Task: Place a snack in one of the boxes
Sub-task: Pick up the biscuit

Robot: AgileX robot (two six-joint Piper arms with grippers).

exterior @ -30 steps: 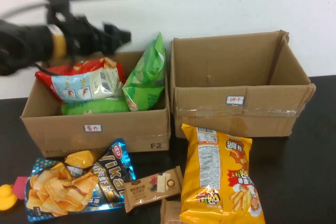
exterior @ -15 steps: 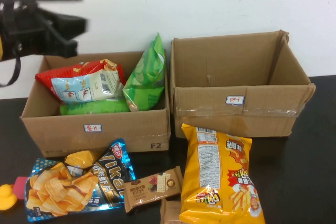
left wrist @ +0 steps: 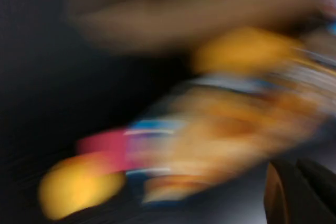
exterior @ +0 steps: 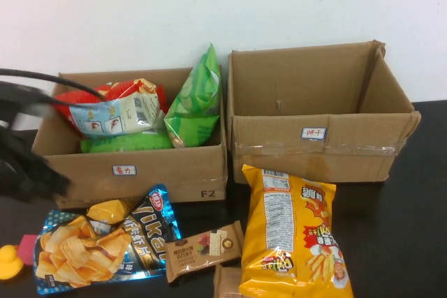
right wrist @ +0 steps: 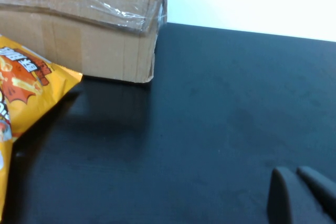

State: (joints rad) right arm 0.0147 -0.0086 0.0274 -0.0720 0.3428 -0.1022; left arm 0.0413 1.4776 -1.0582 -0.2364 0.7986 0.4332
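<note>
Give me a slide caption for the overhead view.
Left gripper at left box; right box empty; chip bags on table; right gripper outside this view.

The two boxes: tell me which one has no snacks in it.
The right box, behind the yellow bag, shows only bare cardboard inside. The left box holds red and green bags. The left claw is beside the left box.

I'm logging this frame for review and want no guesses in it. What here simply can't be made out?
- Left gripper, high view: a motion-smeared dark shape at the left box's front corner.
- Left wrist view: everything smeared; snacks unreadable.
- Right gripper, right wrist view: only fingertips show, over the bare black table.
- Brown packet: cut off by the high view's bottom edge.
</note>
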